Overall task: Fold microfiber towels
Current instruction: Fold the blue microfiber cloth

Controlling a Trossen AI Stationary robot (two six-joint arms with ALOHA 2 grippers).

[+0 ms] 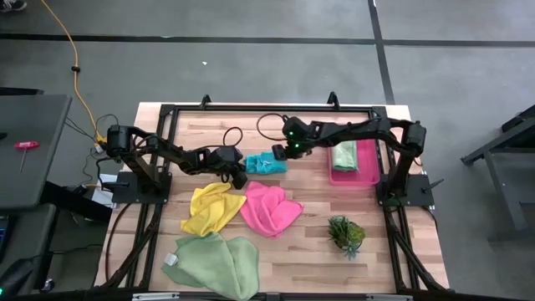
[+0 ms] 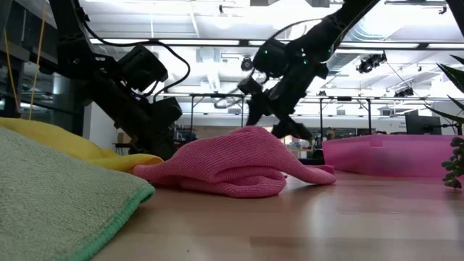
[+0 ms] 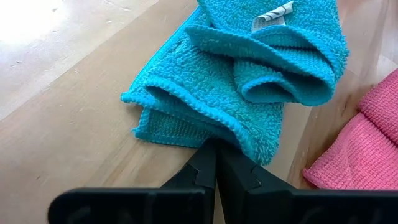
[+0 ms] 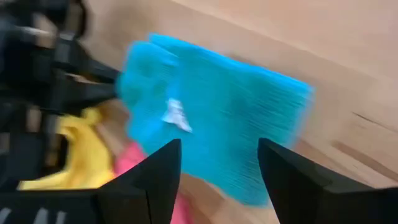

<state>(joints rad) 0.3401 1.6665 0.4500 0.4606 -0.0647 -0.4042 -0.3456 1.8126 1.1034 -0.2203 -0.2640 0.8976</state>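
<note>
Step in hand, by judgement: folding the teal towel point(image 1: 267, 163), partly folded on the worktop point(image 1: 284, 251) at its far middle, between both arms. Left claw point(image 3: 216, 163) closed, fingertips pressed together at the towel's edge, seemingly pinching or pinning a corner. Right claw point(image 4: 217, 165) open, hovering just above the same towel from the right. Next move probably calls for lowering the right claw onto a free edge, closing, and drawing it over while the left one holds.

In the high view: pale green towel point(image 1: 213, 261) at near left, yellow towel point(image 1: 212, 207) and pink towel point(image 1: 269, 209) in the middle, another pale green one point(image 1: 343, 155) folded in the pink tray point(image 1: 354, 177) at far right. In the left wrist view: white label point(image 3: 272, 15) and loose bunched folds.
</note>
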